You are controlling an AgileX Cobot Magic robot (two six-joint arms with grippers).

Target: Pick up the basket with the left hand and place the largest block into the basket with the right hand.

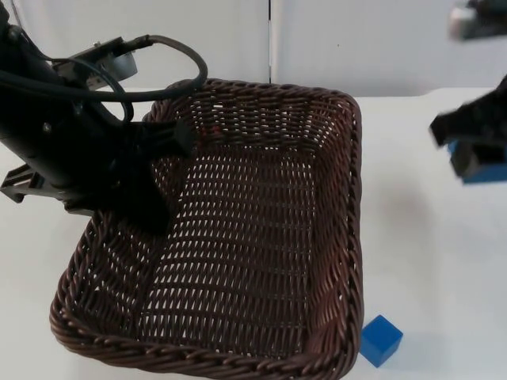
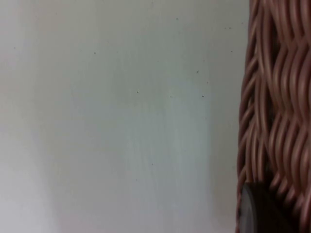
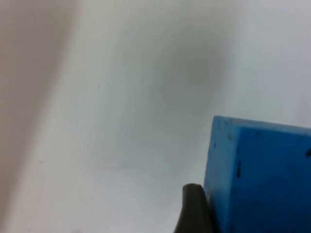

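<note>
White table [image 1: 444,261]: my left gripper [image 1: 162,146] clamps stiff wicker basket [image 1: 238,237] rim; right gripper [image 1: 475,150] pinches rigid blue block [image 3: 262,179] by its sides.

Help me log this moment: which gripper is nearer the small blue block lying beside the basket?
Right. The right gripper hangs off to the right of the small blue block, shut on a larger blue block; the left gripper holds the basket at its far rim.
</note>
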